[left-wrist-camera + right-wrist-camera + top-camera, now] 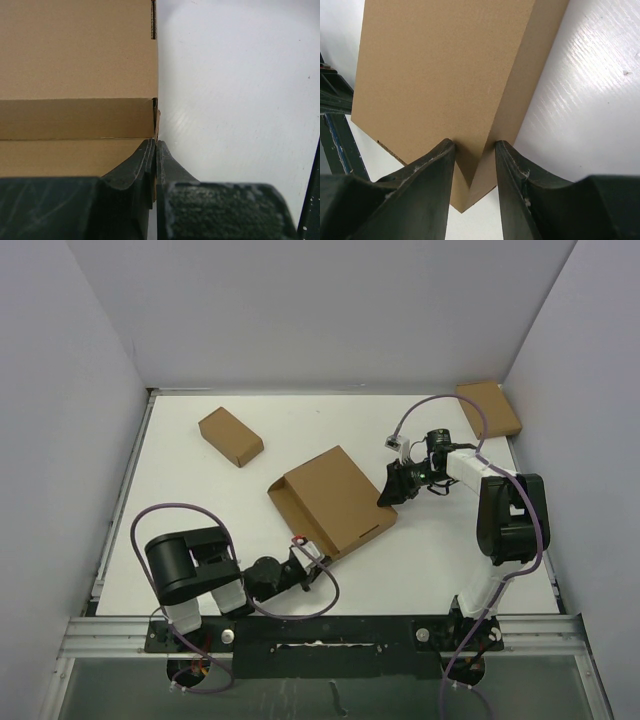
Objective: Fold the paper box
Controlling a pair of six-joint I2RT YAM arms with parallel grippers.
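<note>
The paper box (335, 498) lies in the middle of the table as a flat closed brown cardboard shape, with a narrow open flap along its left edge. My left gripper (312, 552) is at the box's near corner. In the left wrist view it (156, 142) is shut on a thin cardboard edge of the box (75, 60). My right gripper (388, 492) is at the box's right corner. In the right wrist view it (474, 145) straddles that corner of the box (445, 65), one finger on the top face and one on the side wall, both touching.
A small ready-made cardboard box (230, 436) lies at the back left. Another one (489, 408) sits in the back right corner. White walls close in the table on three sides. A purple cable (430, 405) loops above the right arm.
</note>
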